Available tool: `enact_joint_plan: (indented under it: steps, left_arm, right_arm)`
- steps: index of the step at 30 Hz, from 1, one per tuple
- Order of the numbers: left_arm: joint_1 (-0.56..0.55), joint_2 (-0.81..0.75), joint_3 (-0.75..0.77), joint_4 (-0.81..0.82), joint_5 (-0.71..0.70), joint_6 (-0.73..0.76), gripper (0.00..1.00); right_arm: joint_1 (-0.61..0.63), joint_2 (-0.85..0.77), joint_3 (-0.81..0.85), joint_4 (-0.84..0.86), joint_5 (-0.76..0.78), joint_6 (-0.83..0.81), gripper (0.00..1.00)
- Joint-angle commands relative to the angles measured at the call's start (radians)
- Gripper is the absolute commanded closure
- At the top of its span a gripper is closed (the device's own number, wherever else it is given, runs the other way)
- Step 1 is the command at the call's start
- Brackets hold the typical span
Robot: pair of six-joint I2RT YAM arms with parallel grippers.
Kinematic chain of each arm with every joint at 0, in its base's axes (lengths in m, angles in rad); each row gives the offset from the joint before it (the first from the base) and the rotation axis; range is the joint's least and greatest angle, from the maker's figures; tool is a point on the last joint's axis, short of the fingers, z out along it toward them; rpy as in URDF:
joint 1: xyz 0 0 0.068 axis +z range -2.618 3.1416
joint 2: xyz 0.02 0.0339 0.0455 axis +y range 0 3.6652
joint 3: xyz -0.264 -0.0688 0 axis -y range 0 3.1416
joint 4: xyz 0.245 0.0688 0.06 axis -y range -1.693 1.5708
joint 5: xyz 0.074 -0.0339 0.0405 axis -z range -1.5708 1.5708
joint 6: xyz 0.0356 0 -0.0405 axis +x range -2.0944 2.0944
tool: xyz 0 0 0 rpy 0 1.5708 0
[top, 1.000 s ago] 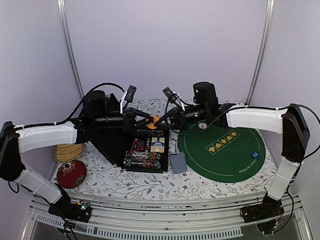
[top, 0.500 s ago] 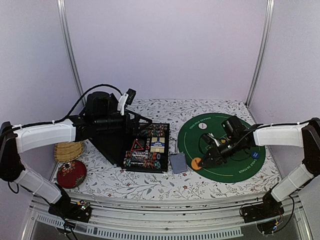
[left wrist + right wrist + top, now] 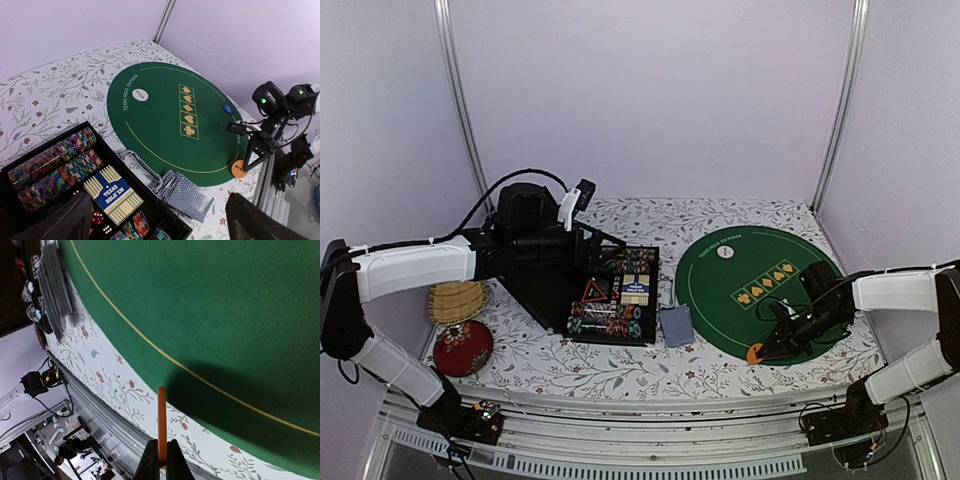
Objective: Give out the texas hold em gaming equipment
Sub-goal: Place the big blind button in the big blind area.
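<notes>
- The bench (image 3: 620, 375), under its flowered cloth, is filling the lower half of the top view and carrying everything else.
- The green felt mat (image 3: 720, 305) is lying right of centre. The open black case (image 3: 545, 290) is sitting left of centre, with rows of poker chips (image 3: 605, 322) resting in its tray.
- The left end effector (image 3: 157, 212) is hanging over the case with its fingers spread wide and nothing between them. A second ago it was meeting the right one above the case, with the orange disc between the two.
- The right end effector (image 3: 777, 343) is reaching low at the lower right of the mat. It is narrowed onto the orange button disc (image 3: 754, 354), pinching it across its faces, so its own wrist view is showing the disc edge-on.
- The disc is sticking out from those fingertips toward the lower left of the top view, over the mat's near rim where green is meeting cloth. I cannot tell whether it is touching down.
- The right arm is by far the nearer one, and I judge that setting the disc down is calling only for a short lowering and a release.
- Over the last second the disc has been travelling from upper centre, past the mat's lower-left rim, to this spot.
- The grey cloth (image 3: 676, 325) is lying between case and mat, unmoved.
- The white disc (image 3: 725, 252) is sitting near the mat's upper edge. The blue disc (image 3: 227, 108) is showing only in the left wrist view, near the mat's right rim.
</notes>
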Motion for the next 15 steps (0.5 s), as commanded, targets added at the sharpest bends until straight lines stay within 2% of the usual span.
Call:
enact_joint_plan:
  steps: [1,3,4,5,6,10,11,15]
  left_arm:
    - [-0.007,0.005,0.018,-0.020,-0.013,0.017,0.05]
    - [-0.007,0.003,0.018,-0.026,-0.017,0.015,0.05]
    - [-0.007,0.003,0.017,-0.027,-0.018,0.014,0.05]
    - [-0.008,0.001,0.015,-0.030,-0.019,0.014,0.05]
    - [-0.007,0.000,0.016,-0.033,-0.021,0.014,0.05]
    - [-0.007,-0.006,0.015,-0.044,-0.035,0.017,0.05]
    - [-0.007,-0.009,0.015,-0.044,-0.039,0.017,0.05]
    - [-0.007,-0.012,0.018,-0.039,-0.057,0.019,0.04]
  right_arm:
    - [-0.026,0.014,0.004,0.001,0.091,0.015,0.98]
    - [-0.031,0.025,0.015,0.008,0.109,0.017,0.97]
    - [-0.031,0.032,0.020,0.004,0.114,0.017,0.89]
    - [-0.031,0.037,0.028,-0.004,0.136,0.016,0.75]
    - [-0.031,0.036,0.039,-0.019,0.166,0.016,0.66]
    - [-0.031,-0.009,0.132,-0.114,0.340,0.016,0.40]
    - [-0.031,-0.025,0.163,-0.139,0.375,0.017,0.37]
    - [0.018,-0.060,0.289,-0.163,0.505,0.025,0.34]
